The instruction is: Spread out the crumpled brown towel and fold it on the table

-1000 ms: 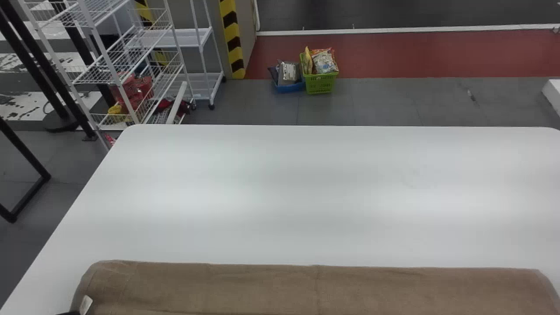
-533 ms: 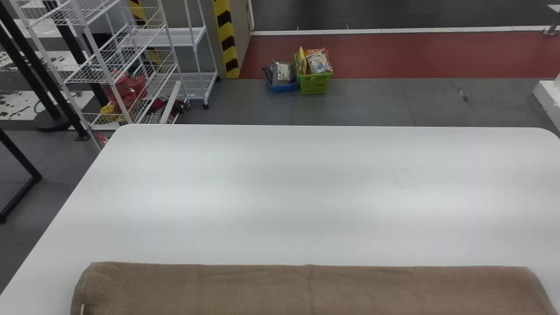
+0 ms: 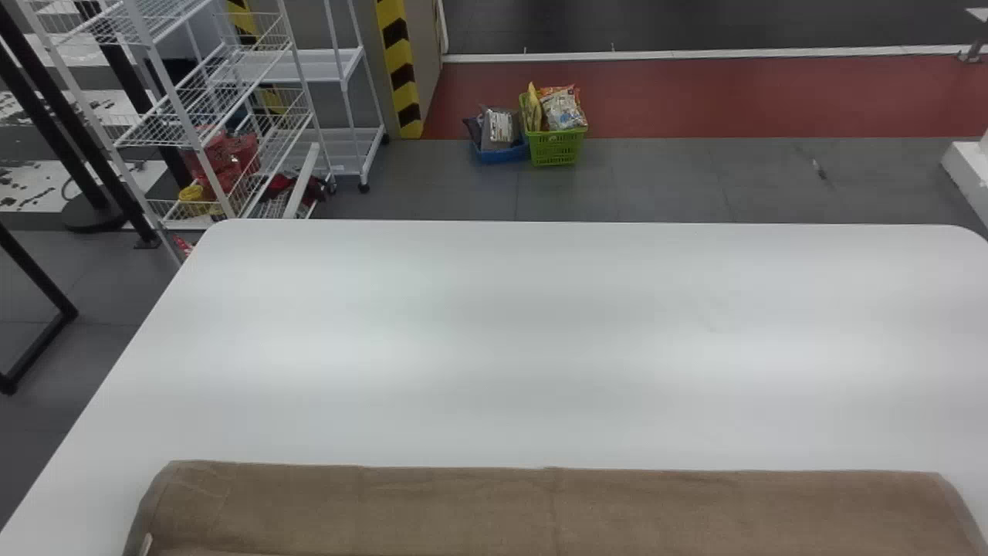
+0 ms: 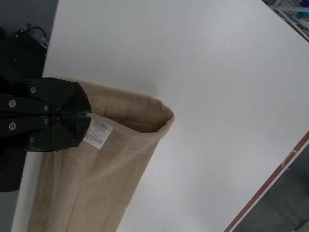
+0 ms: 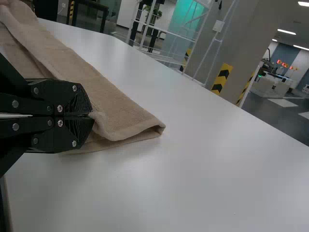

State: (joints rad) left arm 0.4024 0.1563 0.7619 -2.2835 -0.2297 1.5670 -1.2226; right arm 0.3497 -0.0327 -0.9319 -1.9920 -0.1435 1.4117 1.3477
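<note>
Left gripper is pinching an edge of the brown towel beside its white label; right gripper is holding the cloth near the opposite end. The towel is lying across the robot's side of the white table, its layers bending together along a far fold. At the left end this fold is gaping as a rounded loop; at the right end it is lying flatter, the layers parting slightly. The step in hand is probably the laying of one layer over the other. Should either gripper be moving ahead of its partner, the upper layer would be skewing and the edges failing to meet. Excessive pull would be dragging the lower layer along, since nothing visible is pinning it. Release above the table might be leaving the loop puffed, and cloth clinging between the fingertips could be lifting a corner.
</note>
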